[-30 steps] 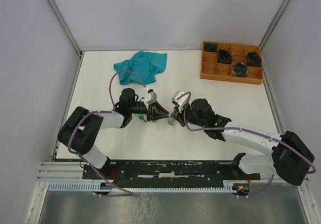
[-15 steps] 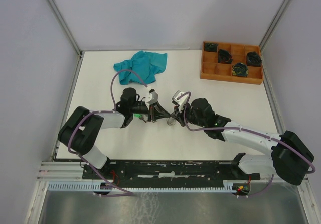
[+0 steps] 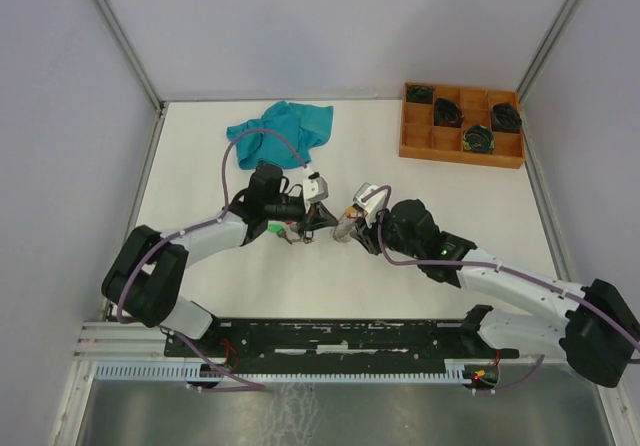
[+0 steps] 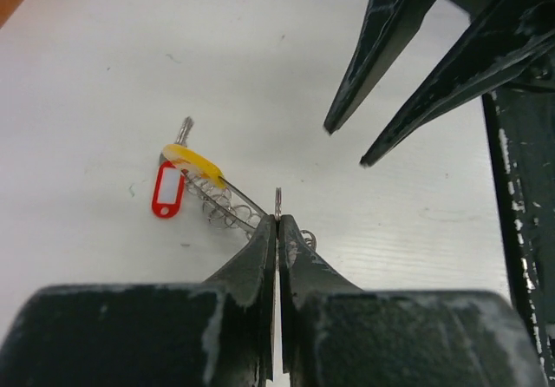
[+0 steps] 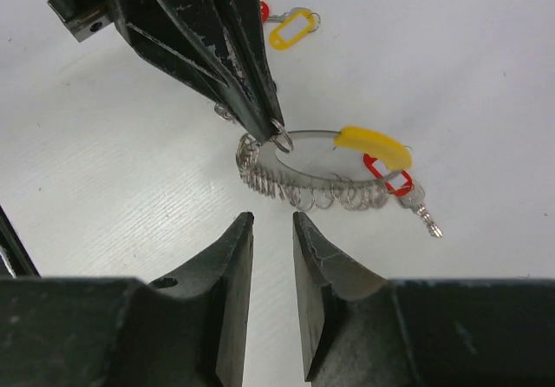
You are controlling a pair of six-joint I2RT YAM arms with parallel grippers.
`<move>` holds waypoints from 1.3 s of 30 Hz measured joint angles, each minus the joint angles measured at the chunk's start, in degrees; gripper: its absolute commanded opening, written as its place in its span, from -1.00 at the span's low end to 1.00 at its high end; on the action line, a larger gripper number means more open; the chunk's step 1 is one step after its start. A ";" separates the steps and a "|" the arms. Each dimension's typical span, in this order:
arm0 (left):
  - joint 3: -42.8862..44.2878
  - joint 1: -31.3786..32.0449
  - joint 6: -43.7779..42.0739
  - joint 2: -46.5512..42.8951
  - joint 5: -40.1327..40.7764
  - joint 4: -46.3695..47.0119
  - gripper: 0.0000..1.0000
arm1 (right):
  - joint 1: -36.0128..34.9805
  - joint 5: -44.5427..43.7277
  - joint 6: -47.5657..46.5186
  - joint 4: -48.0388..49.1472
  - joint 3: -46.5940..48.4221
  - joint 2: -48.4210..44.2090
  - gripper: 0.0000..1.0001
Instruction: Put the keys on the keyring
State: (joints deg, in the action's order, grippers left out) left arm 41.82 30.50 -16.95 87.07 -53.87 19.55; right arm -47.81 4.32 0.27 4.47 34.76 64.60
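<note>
The keyring [image 5: 299, 172] is held above the white table, a thin wire ring with a yellow sleeve [image 5: 375, 144] and a row of small wire loops strung along it. A silver key with a red tag [image 5: 392, 181] hangs on it beside the sleeve. My left gripper [image 4: 277, 222] is shut on the keyring's wire at a small loop, its tips visible from the right wrist [image 5: 276, 131]. My right gripper [image 5: 273, 220] stands open just short of the loops, nothing between its fingers. Two more keys, a yellow-tagged one [image 5: 290, 31] and a red-tagged one [image 5: 264, 9], lie beyond. The sleeve [image 4: 192, 163] and red tag [image 4: 166, 189] also show from the left wrist.
A teal cloth [image 3: 280, 131] lies at the back left. An orange compartment tray [image 3: 415, 138] with dark coiled bundles sits at the back right. A green tag [image 3: 277, 229] lies by the left gripper. Both grippers meet at mid-table [image 3: 330, 224].
My left gripper has closed on the keyring's wire. My right gripper has opened and let go. My right gripper has shifted slightly toward the right.
</note>
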 measured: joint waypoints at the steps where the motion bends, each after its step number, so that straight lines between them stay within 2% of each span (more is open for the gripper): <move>1: 0.33 0.20 -1.33 -0.92 1.68 -2.05 -0.95 | 0.00 -0.52 -0.11 -1.07 0.00 -1.05 -0.31; 10: 6.27 4.50 -11.96 -6.67 15.80 -20.09 -0.95 | 0.57 -2.54 -1.92 -4.20 0.00 -5.16 -0.22; 16: 14.69 9.77 -15.34 -6.03 27.10 -31.58 -0.95 | 4.96 3.19 -2.54 -2.73 -0.24 -3.37 -0.21; 18: 17.59 11.06 -15.74 -5.29 30.14 -33.99 -0.95 | 7.63 5.42 -2.29 -0.98 -1.40 -3.21 -0.21; 19: 19.71 12.28 -16.06 -4.24 34.45 -35.58 -0.95 | 10.75 8.07 -1.55 1.18 -3.43 -3.26 -0.22; 22: 23.63 13.29 -16.09 -1.75 37.46 -41.24 -0.95 | 11.98 9.77 -0.87 2.56 -4.31 -3.28 -0.23; 24: 26.51 14.10 -16.11 0.46 39.47 -42.91 -0.95 | 12.44 11.06 -0.31 3.78 -4.90 -3.30 -0.23; 30: 26.95 15.76 -16.17 0.70 44.39 -45.72 -0.95 | 12.70 11.54 0.79 6.64 -6.82 -4.92 -0.22; 32: 27.23 15.89 -16.55 0.72 45.57 -46.80 -0.95 | 12.70 11.56 0.70 7.10 -6.88 -5.22 -0.12; 33: 27.39 15.91 -16.81 0.72 46.16 -47.23 -0.95 | 12.70 11.58 0.28 7.63 -6.88 -5.20 0.06; 34: 27.58 15.91 -17.27 0.72 46.36 -47.32 -0.95 | 12.70 11.76 -0.44 8.26 -6.88 -5.07 0.10; 39: 29.20 15.91 -17.70 0.81 46.71 -48.81 -0.95 | 12.70 13.60 -2.14 8.24 -6.80 -3.61 0.10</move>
State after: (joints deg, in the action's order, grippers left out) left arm 71.02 46.41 -34.65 87.88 -7.16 -29.26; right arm -35.11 17.91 -1.87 12.71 27.97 60.99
